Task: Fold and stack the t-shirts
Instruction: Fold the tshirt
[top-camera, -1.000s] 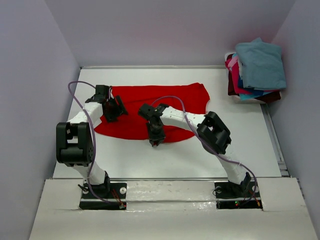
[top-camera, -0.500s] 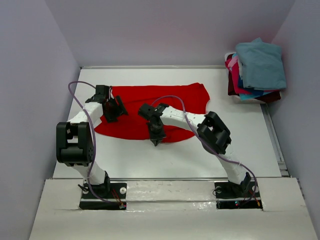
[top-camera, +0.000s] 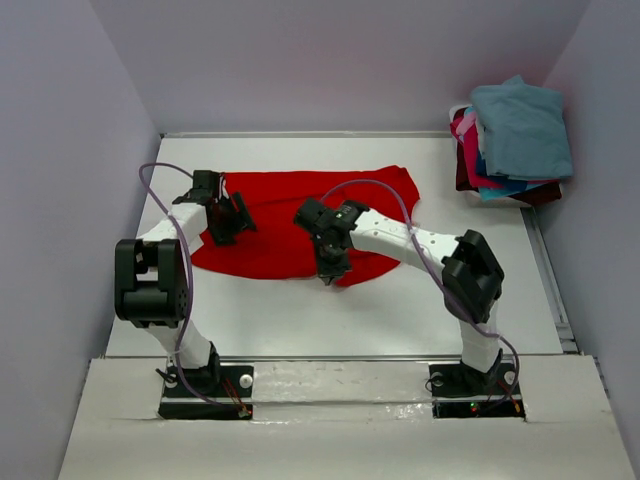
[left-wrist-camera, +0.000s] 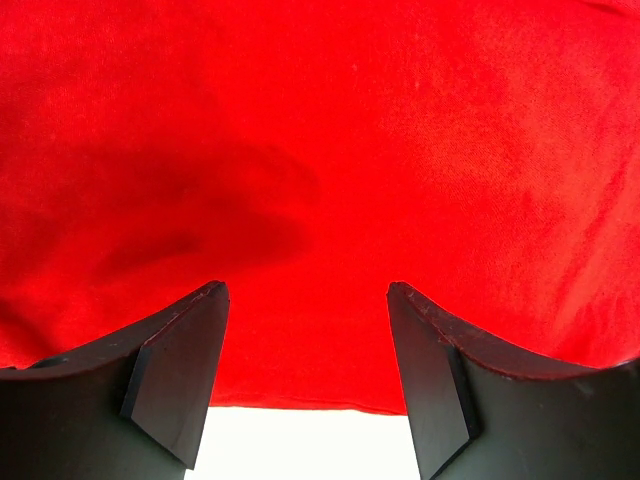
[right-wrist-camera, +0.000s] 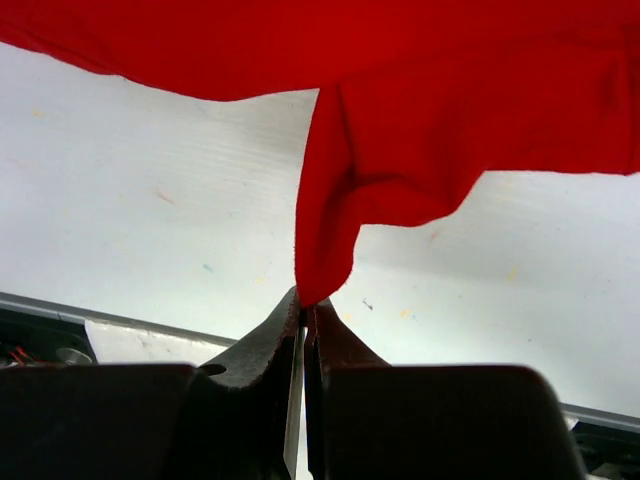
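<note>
Found the red t-shirt (top-camera: 290, 215) spread over the middle of the tabletop (top-camera: 400, 320), mostly flat, with its near edge rumpled. Saw the right jaws pressed together on that near edge, clamped on a small fold of the red cloth. From the right wrist view, made out a narrow tongue of the shirt (right-wrist-camera: 450, 100) hanging down into the closed fingers (right-wrist-camera: 250, 370), with bare white tabletop (right-wrist-camera: 150, 180) behind it.

Saw the left jaws standing well apart above the shirt's left part, gripping nothing. From the left wrist view, noted both dark fingers (left-wrist-camera: 180, 370) framing a lightly creased stretch of red cloth (left-wrist-camera: 320, 150), and a thin strip of white tabletop (left-wrist-camera: 300, 440) showing between their tips. Could not tell whether the tips touched the cloth.

Noted the other t-shirts (top-camera: 510, 140) heaped in the far right corner, against the wall and well apart from the red one: a teal-blue shirt (top-camera: 520, 125) on top, then pink (top-camera: 466, 150) and blue (top-camera: 500, 187) layers, and dark maroon (top-camera: 540, 195) at the bottom. Glimpsed a white edge (top-camera: 458, 110) at the heap's left side; could not tell whether container or cloth.
</note>
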